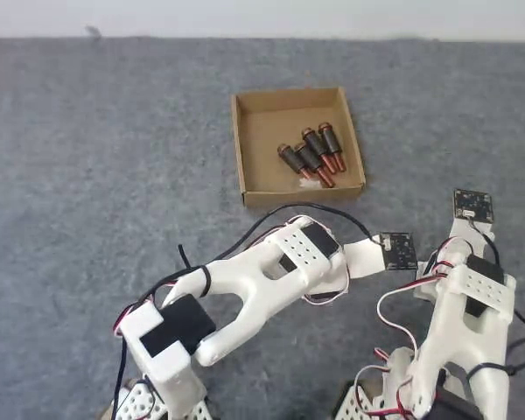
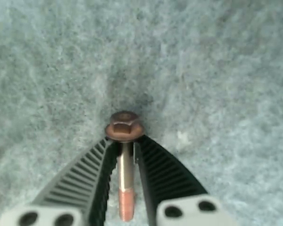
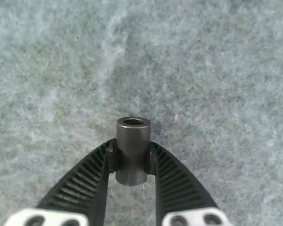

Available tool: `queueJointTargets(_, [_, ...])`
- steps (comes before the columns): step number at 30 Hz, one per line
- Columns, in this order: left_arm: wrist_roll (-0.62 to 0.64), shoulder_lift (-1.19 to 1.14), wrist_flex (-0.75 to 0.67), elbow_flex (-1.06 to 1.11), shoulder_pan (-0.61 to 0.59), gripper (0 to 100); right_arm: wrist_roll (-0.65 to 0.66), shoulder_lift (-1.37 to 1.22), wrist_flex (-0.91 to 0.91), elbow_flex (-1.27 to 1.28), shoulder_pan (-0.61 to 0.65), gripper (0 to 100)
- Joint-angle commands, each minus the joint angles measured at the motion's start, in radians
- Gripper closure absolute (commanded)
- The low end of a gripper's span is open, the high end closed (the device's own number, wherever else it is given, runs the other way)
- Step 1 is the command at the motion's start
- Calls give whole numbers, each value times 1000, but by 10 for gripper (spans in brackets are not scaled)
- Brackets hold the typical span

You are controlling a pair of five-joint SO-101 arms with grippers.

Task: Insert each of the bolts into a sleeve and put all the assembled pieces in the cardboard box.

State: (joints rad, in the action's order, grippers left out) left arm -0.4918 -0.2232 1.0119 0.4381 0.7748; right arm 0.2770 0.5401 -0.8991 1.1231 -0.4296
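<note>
My left claw (image 2: 125, 144) is clamped on a bolt (image 2: 125, 126), the ribbed fingers (image 2: 92, 172) pinching the shank just under the hex head. The head sticks out past the fingertips, and the coppery threaded end runs back between the fingers towards my wrist. My right claw (image 3: 132, 149) is clamped on a dark sleeve (image 3: 133, 133), gripping its sides about halfway along, with the open mouth clear of the fingertips. Both pieces are down at the grey desk (image 1: 114, 131) top, on the near side of the cardboard box (image 1: 239, 149), where several finished pieces (image 1: 311, 156) already lie together. As I judge it, the step in hand is mating this bolt with this sleeve. To do it well, I need the two axes on one line before anything touches, because a small tilt will catch the thread on the rim of the bore. The threaded tip sits between my own fingers, so I should bring the sleeve on from that end, slowly. I should hold both grips firm, so that neither part twists. My right fingers must stay clear of the mouth. If the bolt binds, I back off and line up again rather than push.
</note>
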Motion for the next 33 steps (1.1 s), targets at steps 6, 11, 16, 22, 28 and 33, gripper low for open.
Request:
queueJointTargets(6, [133, 15, 11, -47, -31, 990, 14, 2, 19, 3, -4, 991])
queueJointTargets(11, [417, 106, 31, -44, -121, 990, 14, 2, 19, 3, -4, 991])
queueJointTargets(16, [532, 293, 127, -28, -276, 989, 14, 2, 19, 3, -4, 991])
queueJointTargets(22, [637, 419, 129, 97, -483, 989, 14, 2, 21, 3, -4, 991])
queueJointTargets(28, [683, 427, 44, 191, -713, 989, 14, 2, 21, 3, 2, 991])
queueJointTargets(33, [689, 427, -68, 314, -898, 989, 14, 2, 21, 5, 10, 991])
